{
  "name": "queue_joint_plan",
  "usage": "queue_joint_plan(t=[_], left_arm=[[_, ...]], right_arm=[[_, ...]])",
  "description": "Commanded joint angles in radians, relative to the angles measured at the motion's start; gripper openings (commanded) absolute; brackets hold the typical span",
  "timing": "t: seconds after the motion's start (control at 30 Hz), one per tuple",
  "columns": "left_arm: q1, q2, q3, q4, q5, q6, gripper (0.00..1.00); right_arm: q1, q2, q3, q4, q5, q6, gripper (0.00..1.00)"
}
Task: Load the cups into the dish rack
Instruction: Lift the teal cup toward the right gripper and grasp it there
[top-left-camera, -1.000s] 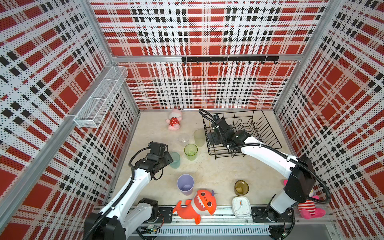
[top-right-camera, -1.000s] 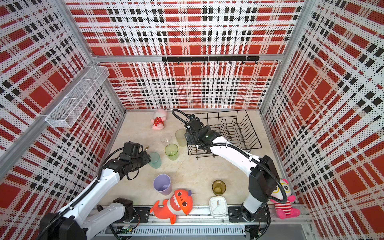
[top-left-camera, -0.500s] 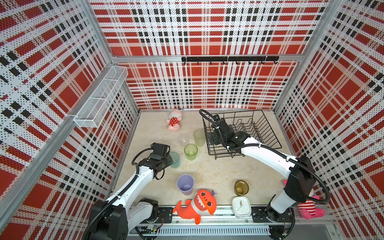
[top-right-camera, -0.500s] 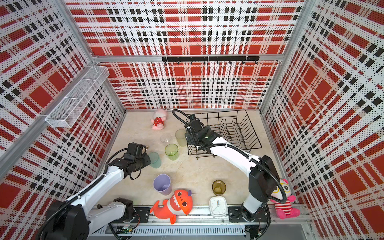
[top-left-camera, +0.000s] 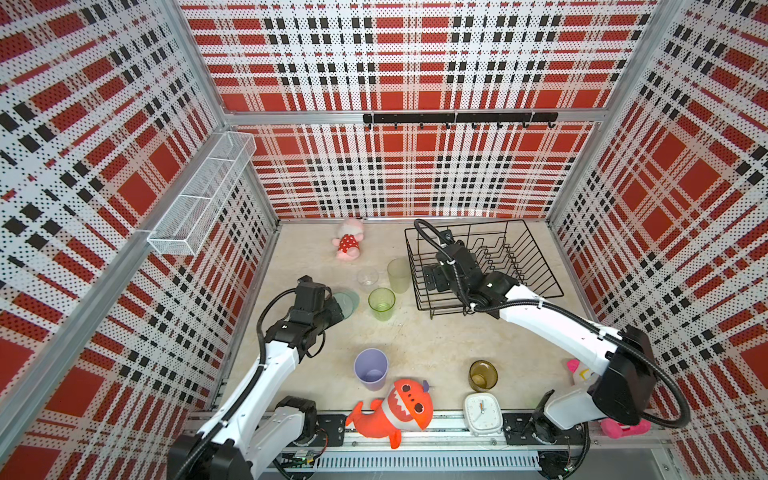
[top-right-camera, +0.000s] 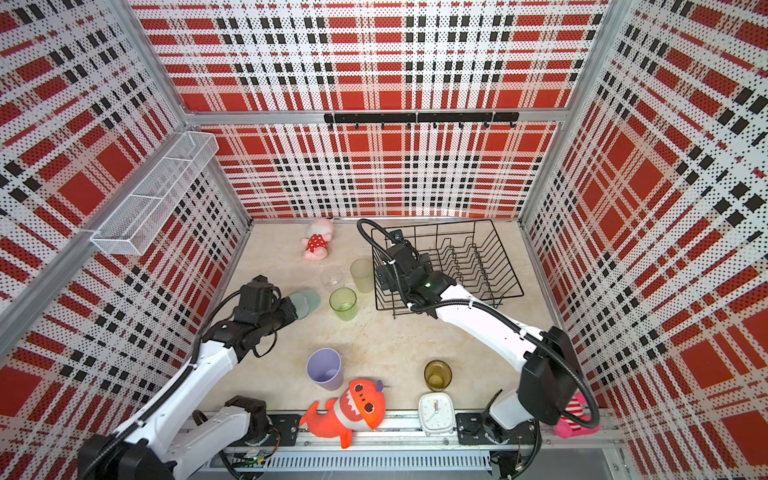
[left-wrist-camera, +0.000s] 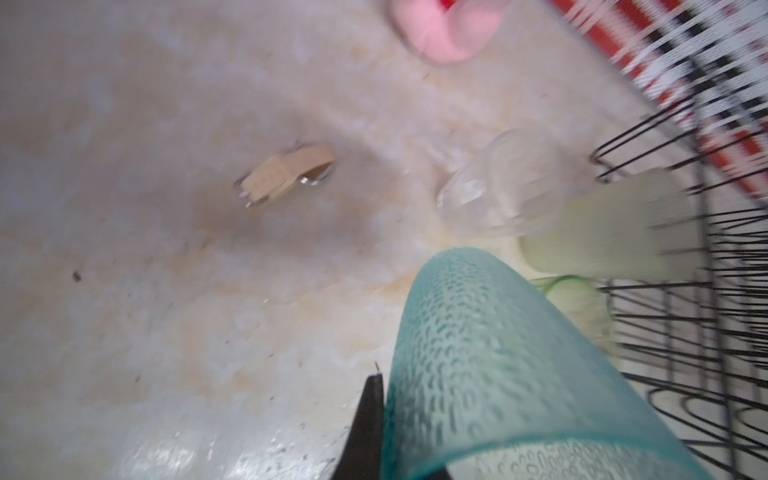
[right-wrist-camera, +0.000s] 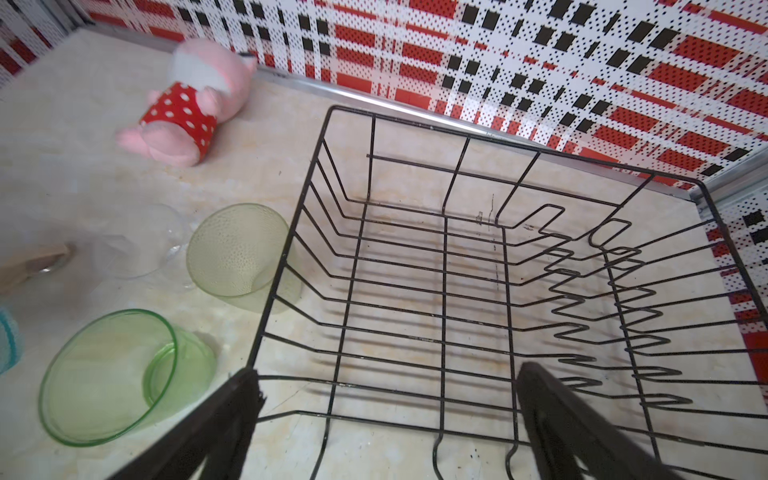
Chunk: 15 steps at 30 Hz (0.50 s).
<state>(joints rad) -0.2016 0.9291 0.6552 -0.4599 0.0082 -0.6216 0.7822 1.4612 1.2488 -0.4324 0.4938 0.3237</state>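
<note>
Marbled beige tabletop (top-left-camera: 432, 336) lies under both arms, and the left gripper (top-left-camera: 337, 306) is clamped on the pale teal cup (top-left-camera: 348, 300), which is tilted between its fingers (left-wrist-camera: 370, 419) (only one dark finger shows in the wrist view). The right gripper (right-wrist-camera: 386, 390) hangs spread wide and empty, its fingertips over a corner of the dish rack (top-left-camera: 515, 253), with the green cup (right-wrist-camera: 104, 374) outside the rack, just beside one finger.

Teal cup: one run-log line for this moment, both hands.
left hand: shut on teal cup, cup tilted | right hand: open over dish rack | no cups in it
</note>
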Motion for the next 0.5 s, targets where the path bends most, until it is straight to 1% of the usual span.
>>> queue_joint_plan(t=[0.0, 0.1, 0.13, 0.2, 0.27, 0.37, 0.47], left_arm=[[-0.006, -0.083, 0.043, 0.182, 0.143, 0.022, 0.0], [-0.037, -0.106, 0.042, 0.353, 0.224, 0.027, 0.0], [-0.07, -0.103, 0.045, 0.414, 0.238, 0.035, 0.0], [-0.106, -0.086, 0.053, 0.505, 0.254, 0.046, 0.0], [-0.135, -0.057, 0.058, 0.601, 0.272, 0.049, 0.0], [-0.187, -0.005, 0.057, 0.747, 0.278, 0.043, 0.0], [-0.249, 0.05, 0.063, 0.859, 0.28, 0.074, 0.0]], right_arm=[[0.0, -0.103, -0.044, 0.147, -0.087, 0.018, 1.0], [-0.001, -0.18, -0.114, 0.278, -0.262, -0.005, 1.0], [-0.004, -0.202, -0.126, 0.306, -0.317, 0.005, 1.0], [-0.016, -0.236, -0.132, 0.335, -0.415, 0.028, 1.0], [-0.031, -0.259, -0.126, 0.343, -0.482, 0.062, 1.0], [-0.069, -0.28, -0.127, 0.357, -0.578, 0.156, 1.0], [-0.116, -0.29, -0.167, 0.43, -0.703, 0.339, 1.0]])
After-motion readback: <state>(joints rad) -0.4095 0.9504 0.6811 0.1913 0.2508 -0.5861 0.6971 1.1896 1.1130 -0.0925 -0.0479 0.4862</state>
